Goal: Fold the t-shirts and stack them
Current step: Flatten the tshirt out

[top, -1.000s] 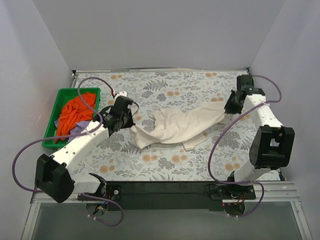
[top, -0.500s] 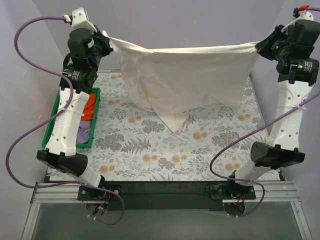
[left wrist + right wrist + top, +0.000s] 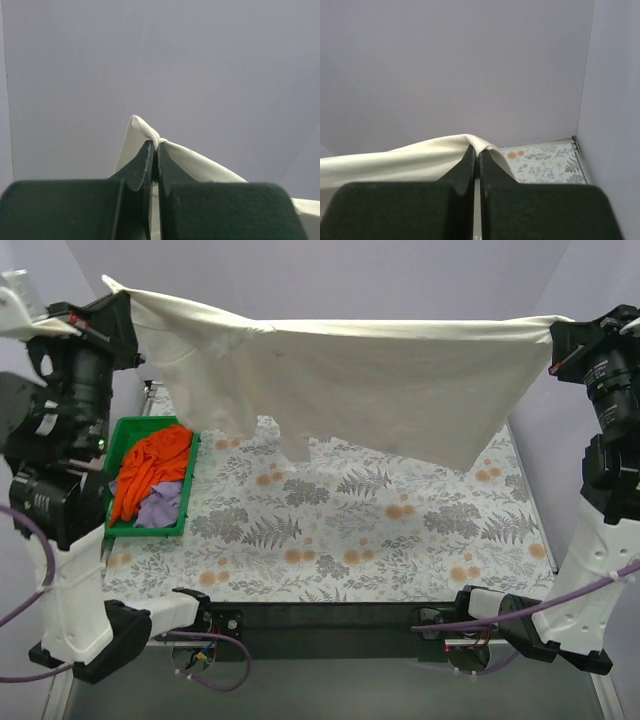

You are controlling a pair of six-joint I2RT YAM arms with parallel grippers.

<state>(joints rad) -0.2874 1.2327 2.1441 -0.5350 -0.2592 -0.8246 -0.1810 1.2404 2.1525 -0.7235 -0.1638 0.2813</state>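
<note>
- Spreading is the step in hand. The cream t-shirt (image 3: 350, 380) hangs in the air, pulled wide between the two raised arms, high above the desk (image 3: 350, 550).
- Its upper edge runs nearly taut from one side to the other. The lower part hangs loose and uneven, and from above it appears to clear the desk.
- The left fingers (image 3: 142, 165) are pressed together on one upper corner of the shirt, and a small peak of cloth pokes out past their tips.
- The right fingers (image 3: 466, 167) are clamped in the same way on the opposite corner, with the cloth trailing off to the side.
- The orange t-shirt (image 3: 150, 465) and the lavender t-shirt (image 3: 160, 508) lie bunched in the green tray (image 3: 145, 530) at the left side of the desk, the orange one mostly on top. Neither is folded.
- Judged from this, the task is at an early stage, since nothing folded or stacked lies on the desk.
- The next move probably calls for both arms to come down together at the same pace, keeping the tension so the shirt lands flat on the bare part of the desk.
- The loose lower edge should touch down first. Uneven lowering could crease the cloth, or a corner might slip out of its grip.
</note>
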